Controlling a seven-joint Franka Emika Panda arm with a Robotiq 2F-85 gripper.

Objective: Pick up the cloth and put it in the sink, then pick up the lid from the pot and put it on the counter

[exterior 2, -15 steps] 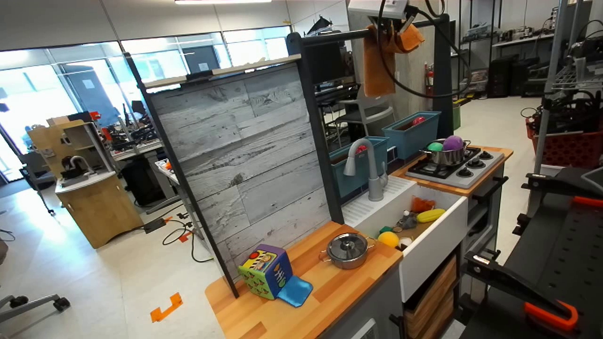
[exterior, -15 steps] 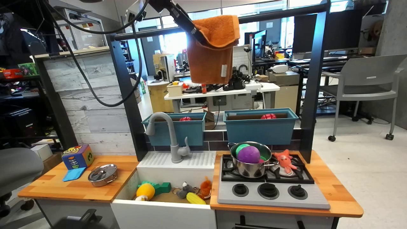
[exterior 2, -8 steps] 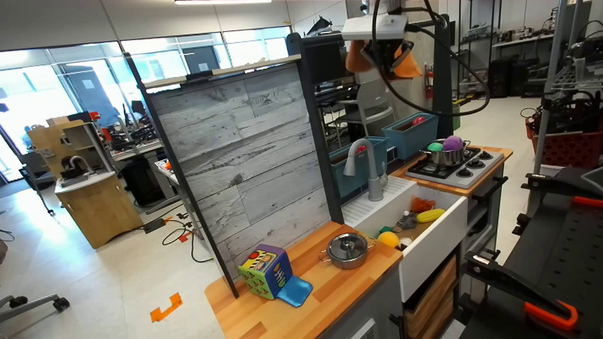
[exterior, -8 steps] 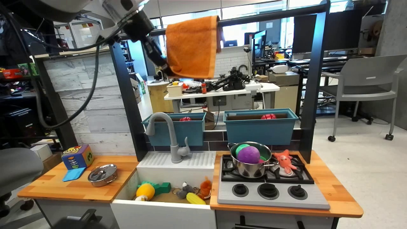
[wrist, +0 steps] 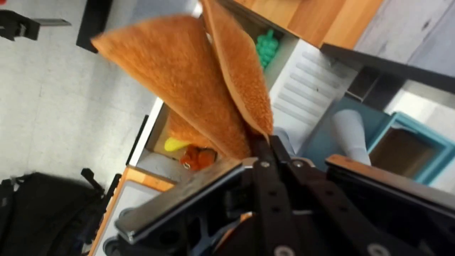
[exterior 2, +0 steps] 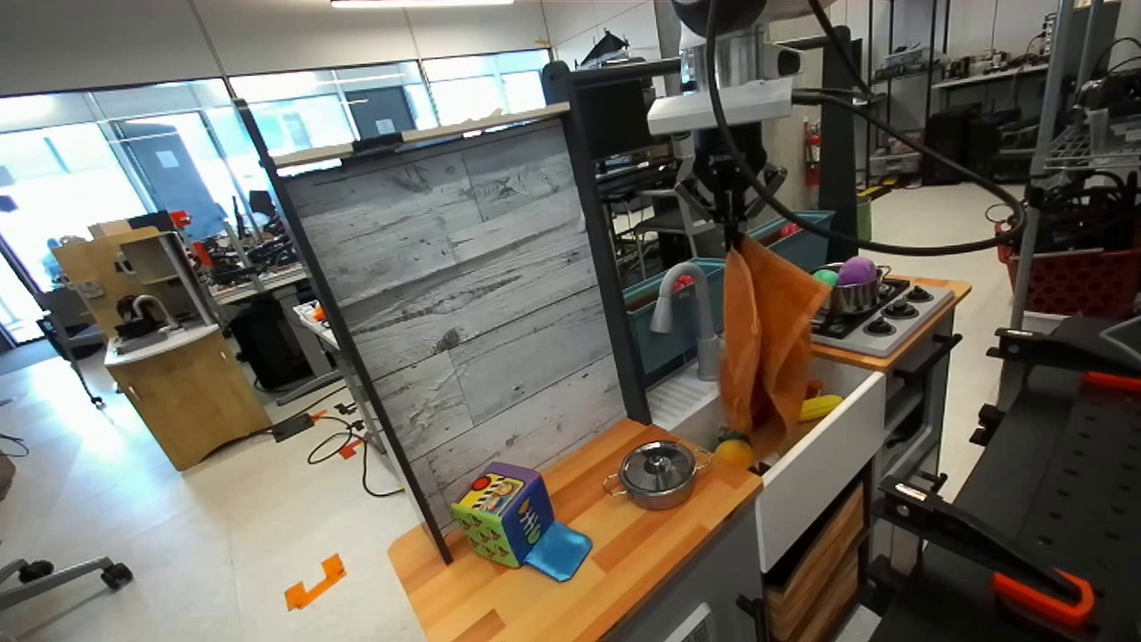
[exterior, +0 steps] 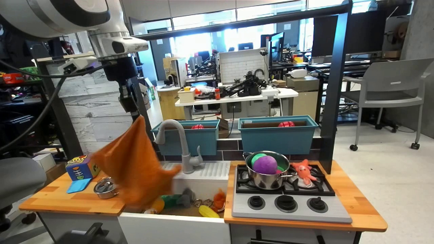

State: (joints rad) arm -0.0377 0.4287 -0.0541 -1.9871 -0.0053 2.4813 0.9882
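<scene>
My gripper (exterior: 135, 114) is shut on the orange cloth (exterior: 135, 166), which hangs below the fingertips, blurred, over the left side of the white sink (exterior: 176, 228). In an exterior view, the gripper (exterior 2: 733, 239) and cloth (exterior 2: 771, 330) hang past the faucet, the cloth's lower end at the sink opening. In the wrist view, the fingertips (wrist: 268, 140) pinch a corner of the cloth (wrist: 192, 78), which covers much of the sink. A small steel pot (exterior 2: 664, 497) with its lid (exterior 2: 658, 464) on stands on the wooden counter (exterior 2: 615, 562).
A grey faucet (exterior: 184, 145) stands behind the sink. Toys such as a yellow corn (exterior: 208, 211) lie in the sink. A pot with balls (exterior: 269, 179) is on the stove (exterior: 288, 206). A cube toy (exterior 2: 504, 517) sits by the lidded pot. A black bar (exterior: 288, 17) crosses overhead.
The cloth was up at the overhead bar with my gripper at it. It is now off the bar, lower and over the sink, hanging from the fingertips. The arm came down.
</scene>
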